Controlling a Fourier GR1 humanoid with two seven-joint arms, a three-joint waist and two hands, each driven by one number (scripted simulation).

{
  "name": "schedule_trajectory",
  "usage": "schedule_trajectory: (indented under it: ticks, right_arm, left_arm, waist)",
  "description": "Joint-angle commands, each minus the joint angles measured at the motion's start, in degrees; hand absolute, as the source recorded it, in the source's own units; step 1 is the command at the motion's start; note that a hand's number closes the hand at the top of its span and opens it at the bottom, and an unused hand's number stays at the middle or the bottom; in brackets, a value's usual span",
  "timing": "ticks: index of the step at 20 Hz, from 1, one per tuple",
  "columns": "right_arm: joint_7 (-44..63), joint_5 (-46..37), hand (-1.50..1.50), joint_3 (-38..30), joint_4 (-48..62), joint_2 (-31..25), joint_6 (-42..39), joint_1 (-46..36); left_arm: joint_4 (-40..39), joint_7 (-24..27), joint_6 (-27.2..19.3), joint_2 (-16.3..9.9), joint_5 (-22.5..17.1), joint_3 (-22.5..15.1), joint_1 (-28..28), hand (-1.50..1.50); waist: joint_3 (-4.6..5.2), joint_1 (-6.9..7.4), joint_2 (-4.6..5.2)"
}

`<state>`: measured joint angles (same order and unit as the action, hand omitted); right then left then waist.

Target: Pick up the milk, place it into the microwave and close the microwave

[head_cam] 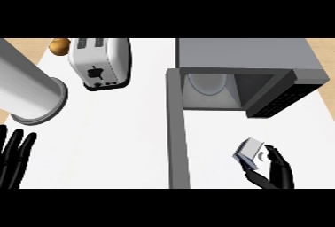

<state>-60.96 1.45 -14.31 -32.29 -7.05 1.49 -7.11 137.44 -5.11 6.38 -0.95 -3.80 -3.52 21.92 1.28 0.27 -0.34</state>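
The white counter has tan wood showing at its far corners. The microwave sits at two o'clock, its door swung wide open. The right hand, at four o'clock, curls round the milk. The left hand rests open at eight o'clock. A toaster stands at eleven o'clock.

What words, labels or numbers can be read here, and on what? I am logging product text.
None can be read.
Small white and blue milk carton in the right hand: markings too blurred.
White two-slot toaster: dark knobs only, no legible print.
Grey microwave with dark panel: no legible text.
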Motion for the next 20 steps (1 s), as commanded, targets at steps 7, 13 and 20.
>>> schedule_trajectory:
  ticks: [7, 13, 20]
  right_arm:
    - [-6.6, -2.1, 1.5, 6.2, -1.2, -1.6, -14.1, 0.3]
    - [-0.9, -1.9, 1.5, 10.8, -12.5, 2.6, -11.8, 3.0]
    - [11.5, -0.8, 1.5, 14.6, -33.0, 4.8, -6.2, 10.1]
  left_arm:
    - [-0.6, -0.6, -0.5, 0.8, 0.7, -0.5, -0.8, -1.5]
    - [-4.0, -0.6, -1.1, 0.3, -0.4, 2.9, -3.7, -1.5]
    - [0.2, -2.3, 0.8, 0.1, -2.9, 4.2, 0.4, -1.5]
  waist:
    - [-1.35, 0.08, 0.32]
    - [-1.23, -0.76, 0.26]
    - [-1.25, -0.39, 0.21]
